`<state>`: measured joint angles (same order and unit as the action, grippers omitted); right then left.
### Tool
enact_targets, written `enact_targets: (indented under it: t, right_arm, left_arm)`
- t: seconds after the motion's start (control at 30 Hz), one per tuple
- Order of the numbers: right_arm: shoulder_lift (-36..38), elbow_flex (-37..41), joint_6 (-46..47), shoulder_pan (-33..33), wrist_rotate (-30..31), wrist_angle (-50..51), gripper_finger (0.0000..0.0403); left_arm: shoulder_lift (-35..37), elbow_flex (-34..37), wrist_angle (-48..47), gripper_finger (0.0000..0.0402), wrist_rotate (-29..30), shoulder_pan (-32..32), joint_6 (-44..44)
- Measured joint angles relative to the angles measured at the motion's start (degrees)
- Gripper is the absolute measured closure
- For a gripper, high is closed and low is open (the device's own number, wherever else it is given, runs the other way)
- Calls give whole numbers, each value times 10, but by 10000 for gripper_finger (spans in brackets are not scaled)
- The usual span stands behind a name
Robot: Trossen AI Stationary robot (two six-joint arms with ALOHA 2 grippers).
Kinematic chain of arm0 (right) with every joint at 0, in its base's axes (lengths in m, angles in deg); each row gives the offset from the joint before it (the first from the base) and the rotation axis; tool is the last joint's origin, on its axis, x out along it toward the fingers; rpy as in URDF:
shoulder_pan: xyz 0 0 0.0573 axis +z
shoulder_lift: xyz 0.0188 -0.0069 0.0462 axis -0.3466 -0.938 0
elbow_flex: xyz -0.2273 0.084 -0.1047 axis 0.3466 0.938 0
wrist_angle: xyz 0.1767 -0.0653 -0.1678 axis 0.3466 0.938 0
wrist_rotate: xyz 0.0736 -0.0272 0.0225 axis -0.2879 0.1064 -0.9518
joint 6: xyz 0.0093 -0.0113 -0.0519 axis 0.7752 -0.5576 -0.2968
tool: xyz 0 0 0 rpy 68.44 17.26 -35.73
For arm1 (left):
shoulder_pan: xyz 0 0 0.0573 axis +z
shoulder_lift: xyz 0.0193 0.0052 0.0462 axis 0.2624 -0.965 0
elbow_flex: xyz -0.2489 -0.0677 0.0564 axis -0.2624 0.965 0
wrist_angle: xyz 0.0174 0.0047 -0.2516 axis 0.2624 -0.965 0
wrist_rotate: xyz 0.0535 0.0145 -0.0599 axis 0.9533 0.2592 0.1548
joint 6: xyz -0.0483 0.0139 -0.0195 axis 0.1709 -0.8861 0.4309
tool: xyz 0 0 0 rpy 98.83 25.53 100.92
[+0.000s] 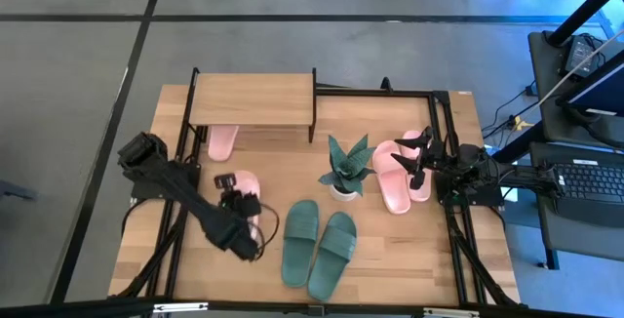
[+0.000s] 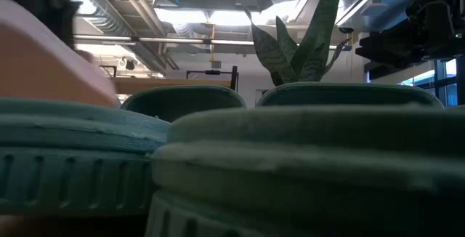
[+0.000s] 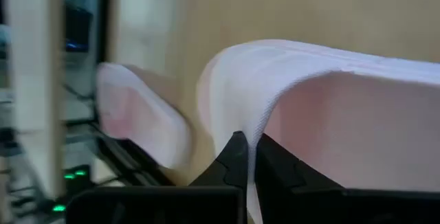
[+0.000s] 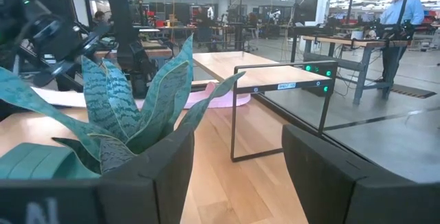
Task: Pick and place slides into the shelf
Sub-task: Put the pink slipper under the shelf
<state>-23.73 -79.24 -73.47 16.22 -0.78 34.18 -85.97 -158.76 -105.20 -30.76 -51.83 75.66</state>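
The shelf [image 1: 252,99] stands at the table's far side, and one pale pink slide [image 1: 222,142] lies with its far part under the shelf's left end. My left gripper [image 1: 242,204] is shut on another pale pink slide [image 1: 246,183] at the table's left. A dark green pair [image 1: 318,244] lies near the front edge. A pink pair [image 1: 400,175] lies on the table at the right. My right gripper [image 1: 414,154] waits open beside that pair, touching nothing. My left gripper pinches the edge of the pink slide's wide strap [image 3: 256,131] between its two shut fingers, one layer of the strap. The fingers come slanting down from the table's near left. The sole is clear of the table.
A green spiky potted plant [image 1: 346,167] stands mid-table between the shelf and the green pair. Black frame rails [image 1: 447,142] run along the table's left and right sides. Bare wood [image 1: 283,157] lies in front of the shelf.
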Motion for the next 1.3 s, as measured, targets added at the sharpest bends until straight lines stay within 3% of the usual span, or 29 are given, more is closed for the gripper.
enact_targets:
  t: [0.33,0.53,0.8,1.0,1.3]
  right_arm:
    - [0,0,-1,0,0,0,182]
    - [0,0,0,0,0,0,182]
    - [0,0,1,0,0,0,182]
    - [0,0,1,0,0,0,182]
    - [0,0,1,0,0,0,182]
  left_arm:
    - [0,0,14,400,98,197,-170]
    - [0,0,44,400,91,287,-313]
    - [0,0,129,401,72,333,-486]
    - [0,6,129,401,88,357,-507]
    - [-1,111,204,401,87,393,-575]
